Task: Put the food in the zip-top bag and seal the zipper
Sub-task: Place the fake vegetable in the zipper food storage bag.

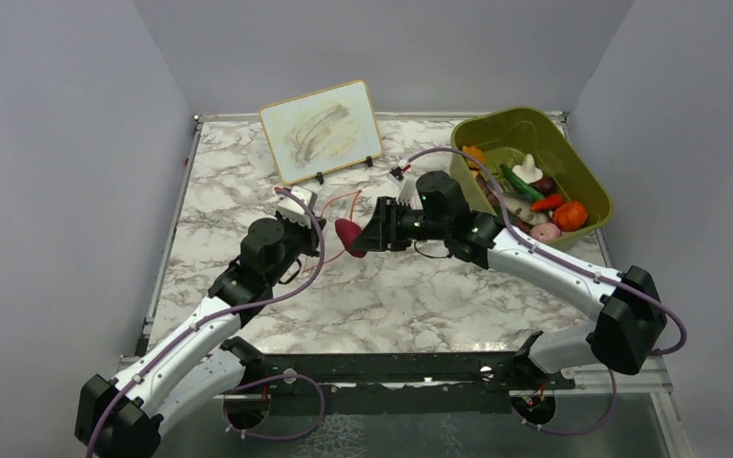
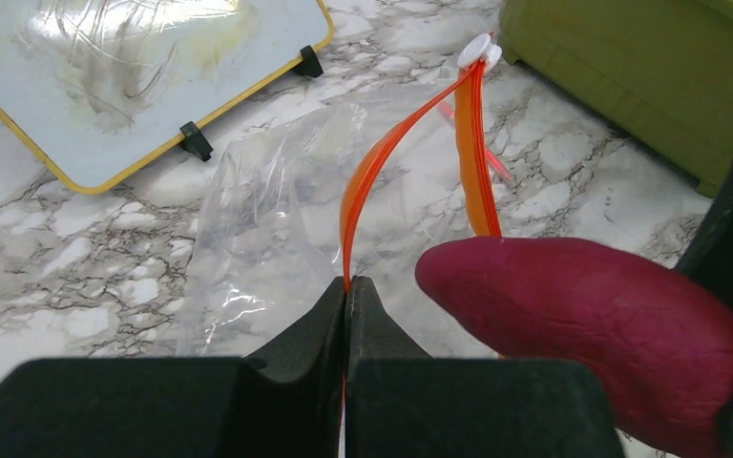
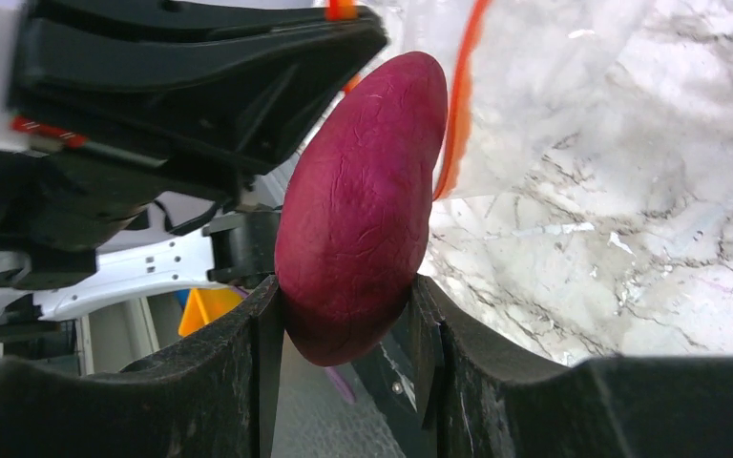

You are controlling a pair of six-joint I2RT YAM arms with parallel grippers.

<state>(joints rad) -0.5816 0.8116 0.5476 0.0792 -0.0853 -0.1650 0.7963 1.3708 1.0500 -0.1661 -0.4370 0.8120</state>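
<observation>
The clear zip-top bag (image 2: 267,191) hangs over the marble table, its red-orange zipper (image 2: 367,176) gaping open. My left gripper (image 2: 347,291) is shut on the near lip of the zipper and holds it up. My right gripper (image 3: 348,315) is shut on a dark purple-red long food piece (image 3: 358,205), held just in front of the bag's mouth, next to the left gripper. The piece also shows in the left wrist view (image 2: 592,315) and the top view (image 1: 347,236). More toy food (image 1: 539,196) lies in the olive-green bin (image 1: 573,157).
A small whiteboard (image 1: 322,129) on a stand is at the back of the table. The bin stands at the back right. A thin red-pink stick (image 2: 496,162) lies past the bag near the bin. Grey walls enclose the table.
</observation>
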